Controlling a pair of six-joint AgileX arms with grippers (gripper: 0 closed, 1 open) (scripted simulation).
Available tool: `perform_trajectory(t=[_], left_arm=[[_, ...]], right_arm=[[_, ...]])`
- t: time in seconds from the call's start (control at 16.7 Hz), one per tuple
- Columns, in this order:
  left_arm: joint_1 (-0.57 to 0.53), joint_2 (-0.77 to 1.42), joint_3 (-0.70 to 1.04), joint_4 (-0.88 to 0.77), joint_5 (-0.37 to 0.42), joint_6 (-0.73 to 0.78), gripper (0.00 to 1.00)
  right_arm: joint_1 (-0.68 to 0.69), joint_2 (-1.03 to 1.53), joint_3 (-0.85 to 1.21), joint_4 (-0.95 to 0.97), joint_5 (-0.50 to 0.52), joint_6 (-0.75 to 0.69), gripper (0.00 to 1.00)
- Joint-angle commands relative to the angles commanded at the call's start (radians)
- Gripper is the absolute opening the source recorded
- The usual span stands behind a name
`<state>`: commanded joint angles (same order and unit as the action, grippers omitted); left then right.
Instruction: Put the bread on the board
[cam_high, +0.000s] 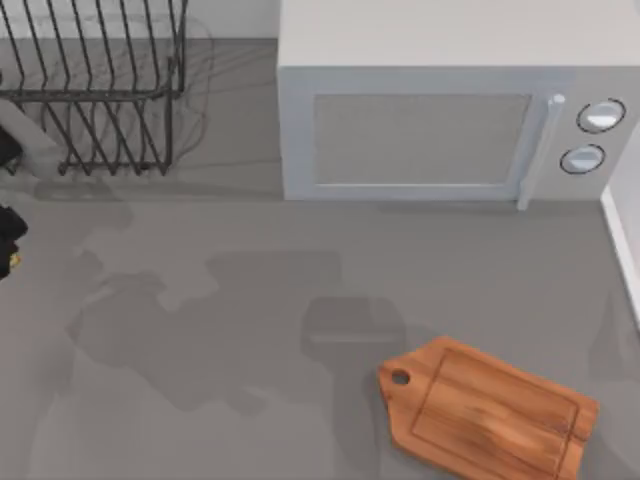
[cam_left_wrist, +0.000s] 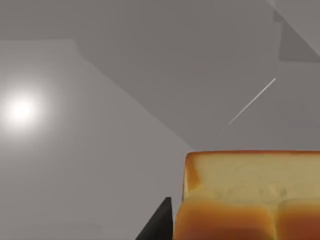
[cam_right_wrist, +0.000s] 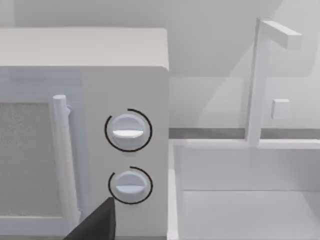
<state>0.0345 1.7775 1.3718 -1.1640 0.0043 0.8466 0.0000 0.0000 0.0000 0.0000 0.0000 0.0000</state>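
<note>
Clamping the small golden-yellow block of bread (cam_left_wrist: 250, 195) with browned bumps in the left gripper (cam_left_wrist: 160, 225), dark finger tight against its side, up over the grey tabletop (cam_high: 200, 300) and apart from the orange-brown wooden cutting board (cam_high: 490, 410) lying at the table's front right, round-holed handle pointing left. Passing a black wire dish rack (cam_high: 95, 85) at back left, a white microwave (cam_high: 440, 120) with a bar handle and two round dials behind the board, and a white sink (cam_right_wrist: 240, 190) just beside it. Facing those dials with the right gripper (cam_right_wrist: 95, 222), grip impossible to call.
</note>
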Motion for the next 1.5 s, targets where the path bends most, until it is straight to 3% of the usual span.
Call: perform_trajectory(t=[0.24,0.66,0.9,1.2,1.5], left_arm=[[-0.224,0.149,0.172,-0.051,-0.001,-0.375,0.00],[-0.693,0.419,0.474,-0.136,0.011,-1.239,0.00],[-0.925,0.517,0.613,-0.151,0.012,-1.629,0.00],[-1.103,0.571,0.713,-0.147,0.001,-1.885,0.00],[-1.123,0.574,0.722,-0.144,-0.002,-1.914,0.00]], right_arm=[[0.000,0.000,0.000,0.000,0.000,0.000,1.00],[0.000,0.000,0.000,0.000,0.000,0.000,1.00],[0.000,0.000,0.000,0.000,0.000,0.000,1.00],[0.000,0.000,0.000,0.000,0.000,0.000,1.00],[0.000,0.000,0.000,0.000,0.000,0.000,1.00]])
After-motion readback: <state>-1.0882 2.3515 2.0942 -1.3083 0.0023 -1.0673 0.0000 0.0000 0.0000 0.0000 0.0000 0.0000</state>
